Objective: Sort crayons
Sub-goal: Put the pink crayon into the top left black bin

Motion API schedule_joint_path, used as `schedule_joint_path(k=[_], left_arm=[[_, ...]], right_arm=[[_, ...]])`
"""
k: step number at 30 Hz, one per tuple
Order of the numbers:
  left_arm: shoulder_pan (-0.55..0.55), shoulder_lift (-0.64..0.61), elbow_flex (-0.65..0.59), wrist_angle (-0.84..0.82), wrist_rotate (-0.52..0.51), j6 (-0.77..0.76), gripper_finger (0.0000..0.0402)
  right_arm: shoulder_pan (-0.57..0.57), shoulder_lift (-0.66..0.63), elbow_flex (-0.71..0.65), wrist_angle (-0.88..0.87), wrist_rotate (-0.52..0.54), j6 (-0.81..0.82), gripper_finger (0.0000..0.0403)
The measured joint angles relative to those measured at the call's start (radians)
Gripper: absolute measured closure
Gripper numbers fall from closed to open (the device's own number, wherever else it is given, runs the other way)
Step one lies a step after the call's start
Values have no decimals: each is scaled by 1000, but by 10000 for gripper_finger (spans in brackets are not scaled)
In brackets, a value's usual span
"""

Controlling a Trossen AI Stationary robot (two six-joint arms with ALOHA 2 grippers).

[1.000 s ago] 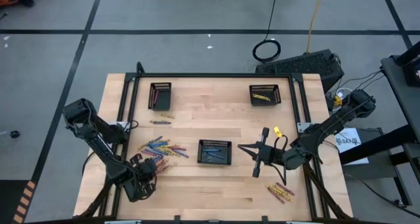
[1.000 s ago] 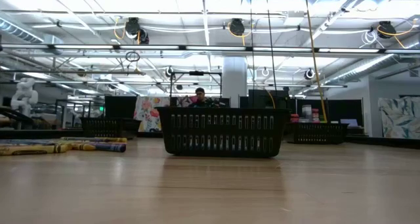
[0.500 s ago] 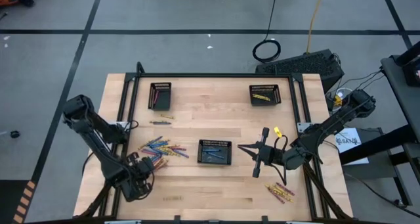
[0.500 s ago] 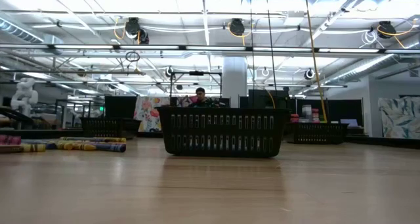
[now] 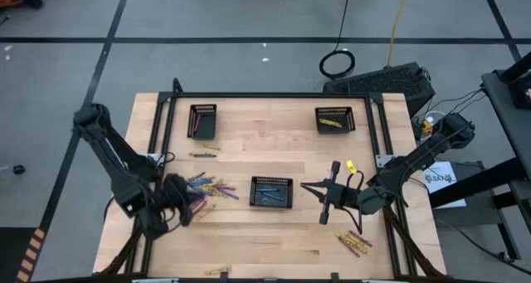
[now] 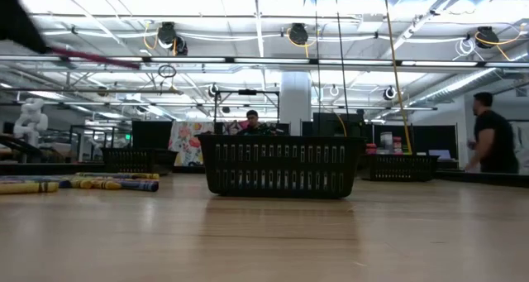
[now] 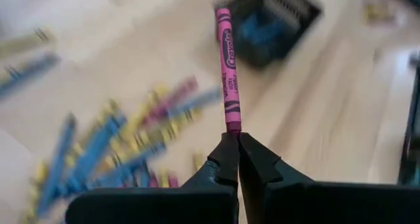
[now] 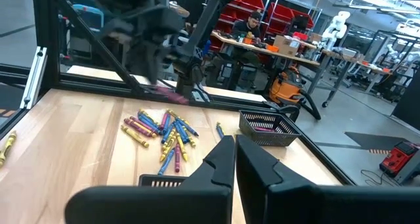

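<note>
My left gripper [image 7: 237,142] is shut on a pink crayon [image 7: 226,66] and hangs above the table's near left [image 5: 177,202], beside a loose pile of blue, yellow and pink crayons [image 5: 207,187]. The low view shows that crayon [image 6: 91,57] high in the air. My right gripper [image 5: 305,186] waits shut and empty, right of the centre black tray [image 5: 271,192], which holds blue crayons. More crayons [image 5: 353,243] lie flat at the near right. My left gripper pinches the pink crayon's one end [image 7: 232,124] between its two fingertips. The crayon sticks out straight ahead, along the line of the fingers, which slant downward. It is lifted clear of the table and the pile.
One black tray [image 5: 202,120] stands at the far left and another [image 5: 333,118], with yellow crayons, at the far right. A few crayons [image 5: 203,154] lie below the far left tray. One small crayon [image 5: 220,272] lies at the near edge. A person [image 6: 494,133] stands beyond the table.
My left gripper has risen from the table and moved toward the far edge, tipping up as it went. The pink crayon has come up with it, clear of the table. A small crayon has moved to the near edge. A person has come into the low view.
</note>
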Motion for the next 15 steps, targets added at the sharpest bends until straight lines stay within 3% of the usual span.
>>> schedule_joint_path(k=[4, 9, 12, 15], left_arm=[[136, -89, 0, -183, -58, -1, 401], [457, -190, -1, -452, -60, 23, 401], [680, -229, -8, -456, -58, 160, 401], [882, -231, -14, -311, -1, 393, 401]], right_arm=[[0, 0, 0, 0, 0, 0, 403], [0, 0, 0, 3, 0, 0, 403], [0, 0, 0, 9, 0, 0, 403], [0, 0, 0, 11, 0, 0, 403]])
